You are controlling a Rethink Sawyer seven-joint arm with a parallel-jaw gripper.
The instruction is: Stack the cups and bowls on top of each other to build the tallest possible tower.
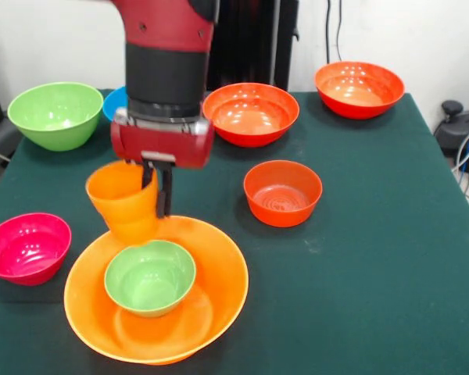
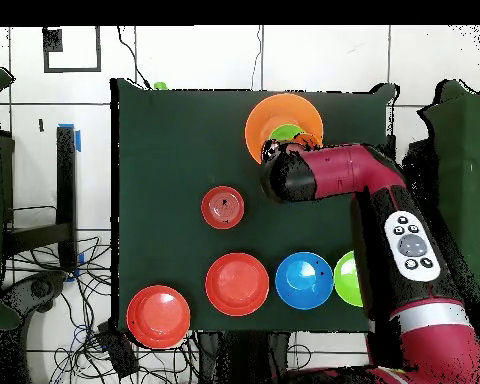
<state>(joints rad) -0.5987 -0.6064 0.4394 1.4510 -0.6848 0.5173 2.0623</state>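
Note:
My gripper (image 1: pixel 158 205) is shut on the wall of the orange cup (image 1: pixel 122 201), one finger inside the cup and one outside. The cup hangs upright, slightly tilted, over the back left rim of the largest orange bowl (image 1: pixel 219 273). A small green bowl (image 1: pixel 150 277) sits inside that bowl, just in front of the cup. A small red-orange bowl (image 1: pixel 282 192) stands alone to the right. In the overhead view the arm (image 2: pixel 324 175) covers the gripper, and the orange bowl (image 2: pixel 264 118) with the green bowl (image 2: pixel 283 131) shows beside it.
A pink bowl (image 1: pixel 26 247) sits at the left edge. Along the back stand a large green bowl (image 1: pixel 55 115), a blue bowl (image 1: pixel 113 101) partly behind the arm, and two red-orange bowls (image 1: pixel 250 114) (image 1: pixel 359 89). Cables hang off the table's right side.

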